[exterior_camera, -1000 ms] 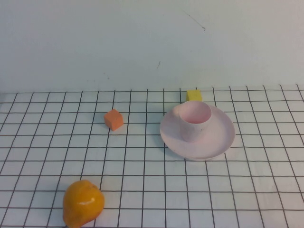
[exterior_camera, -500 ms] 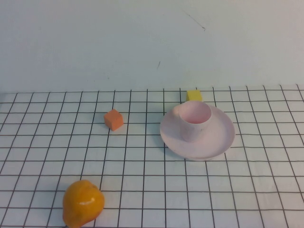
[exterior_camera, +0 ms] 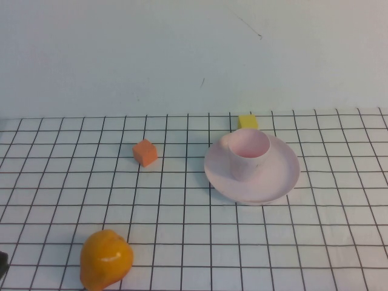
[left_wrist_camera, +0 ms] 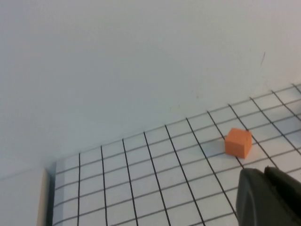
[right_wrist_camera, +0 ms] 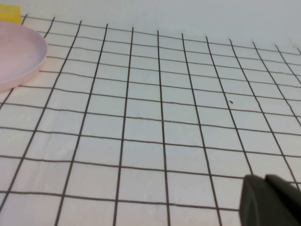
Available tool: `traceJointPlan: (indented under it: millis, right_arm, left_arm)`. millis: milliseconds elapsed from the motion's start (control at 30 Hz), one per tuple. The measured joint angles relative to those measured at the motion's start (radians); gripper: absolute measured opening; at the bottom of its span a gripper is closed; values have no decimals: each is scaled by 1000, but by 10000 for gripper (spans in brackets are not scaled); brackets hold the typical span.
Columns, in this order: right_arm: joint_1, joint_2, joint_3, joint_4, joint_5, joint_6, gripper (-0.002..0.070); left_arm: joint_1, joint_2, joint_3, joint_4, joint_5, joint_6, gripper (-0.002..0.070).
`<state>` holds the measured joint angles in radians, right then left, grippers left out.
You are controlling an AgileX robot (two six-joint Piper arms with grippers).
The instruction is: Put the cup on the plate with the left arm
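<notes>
While I read the high view from its left edge, I take the plate as my landmark. Far down-left of the plate, at the bottom-left corner, a dark sliver pokes in; I judge it part of the left arm, can't confirm. The left gripper shows only in its wrist view, a dark tip low in frame above the grid cloth, well away from the plate. It is closed. It holds nothing that I can see.

Next, an orange pear-like fruit sits well left and nearer me than the plate. An orange cube lies left of the plate, apart from it; it also shows in the left wrist view.

The cup stands upright on the plate, toward its far-left part, nothing touching it. A yellow cube sits just behind the plate's far rim.

The right gripper is off to the plate's right, low over the cloth, plate rim in its view; fingers: cannot tell.

My call: placement looks done, the arm is clear. Next move needs only parking the left arm.
</notes>
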<state>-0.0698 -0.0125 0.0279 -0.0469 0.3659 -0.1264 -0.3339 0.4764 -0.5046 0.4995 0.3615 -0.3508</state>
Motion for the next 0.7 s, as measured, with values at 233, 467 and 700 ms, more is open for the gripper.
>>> traceJointPlan:
  millis: [233, 467, 700]
  right_arm:
    - [0, 0, 0, 0, 0, 0, -2]
    - [0, 0, 0, 0, 0, 0, -2]
    - [0, 0, 0, 0, 0, 0, -2]
  left_arm:
    - [0, -32, 135, -22, -8, 0, -1]
    - [50, -199, 270, -77, 3, 0, -1]
    - [148, -347, 364, -182, 30, -35, -1]
